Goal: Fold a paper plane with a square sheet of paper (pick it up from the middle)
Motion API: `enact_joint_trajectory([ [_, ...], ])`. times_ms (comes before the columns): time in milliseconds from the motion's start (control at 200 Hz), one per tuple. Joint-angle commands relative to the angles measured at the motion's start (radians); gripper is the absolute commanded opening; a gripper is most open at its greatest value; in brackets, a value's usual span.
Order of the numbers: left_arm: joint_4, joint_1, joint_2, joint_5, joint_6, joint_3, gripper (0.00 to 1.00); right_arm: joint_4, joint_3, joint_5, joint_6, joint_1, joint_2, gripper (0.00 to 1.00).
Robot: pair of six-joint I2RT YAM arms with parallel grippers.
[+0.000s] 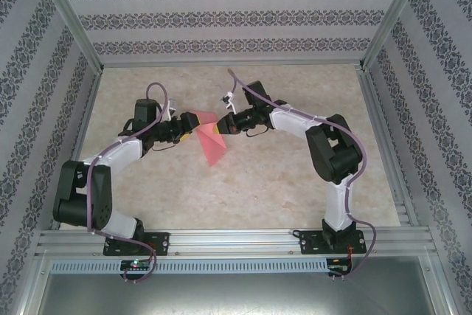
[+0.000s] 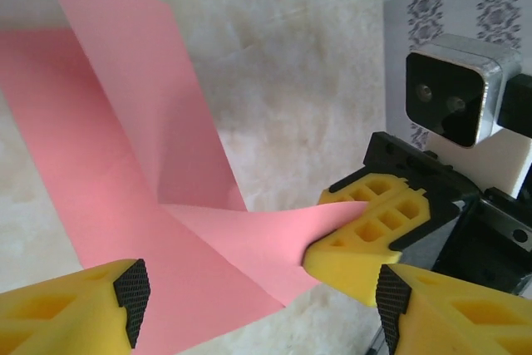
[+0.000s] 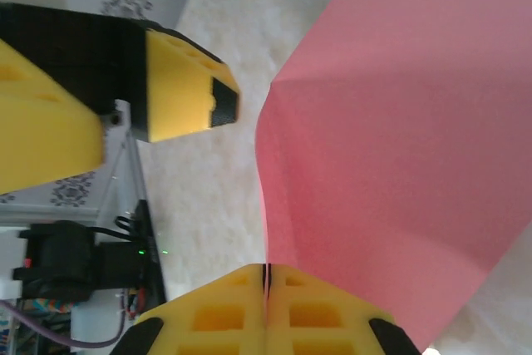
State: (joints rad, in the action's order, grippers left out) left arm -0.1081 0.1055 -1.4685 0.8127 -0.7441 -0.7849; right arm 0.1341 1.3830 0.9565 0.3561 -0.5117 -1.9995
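Your bench lies pale and marbled, and both arms meet over its middle. Between them is the pink sheet of paper, creased, its long point running toward the near edge; you can't tell whether that point rests on the surface. Your right end effector is clamped on a corner of the sheet, fingers pressed together. Your left end effector has its fingers well apart, the paper lying beyond their tips.
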Motion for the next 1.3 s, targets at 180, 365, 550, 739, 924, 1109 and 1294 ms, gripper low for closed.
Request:
enact_joint_trajectory([
  [180, -0.295, 0.009, 0.028, 0.079, -0.222, 0.062, 0.77, -0.258, -0.062, 0.122, 0.207, 0.030, 0.083, 0.00],
  [365, -0.390, 0.022, -0.001, 0.110, -0.296, 0.044, 0.78, -0.320, -0.061, 0.143, 0.263, 0.028, 0.085, 0.00],
  [550, -0.410, 0.042, -0.045, 0.121, -0.302, 0.019, 0.78, -0.370, -0.061, 0.159, 0.306, 0.030, 0.071, 0.00],
  [739, -0.477, 0.050, -0.078, 0.144, -0.350, -0.022, 0.77, -0.386, -0.067, 0.156, 0.325, 0.032, 0.049, 0.00],
  [924, -0.472, 0.058, -0.094, 0.163, -0.354, -0.043, 0.73, -0.424, -0.080, 0.156, 0.363, 0.036, 0.020, 0.00],
  [1109, -0.414, 0.058, -0.090, 0.174, -0.323, -0.048, 0.69, -0.430, -0.081, 0.147, 0.376, 0.040, 0.003, 0.01],
  [1294, -0.338, 0.057, -0.082, 0.177, -0.282, -0.053, 0.64, -0.430, -0.079, 0.130, 0.386, 0.043, -0.005, 0.04],
])
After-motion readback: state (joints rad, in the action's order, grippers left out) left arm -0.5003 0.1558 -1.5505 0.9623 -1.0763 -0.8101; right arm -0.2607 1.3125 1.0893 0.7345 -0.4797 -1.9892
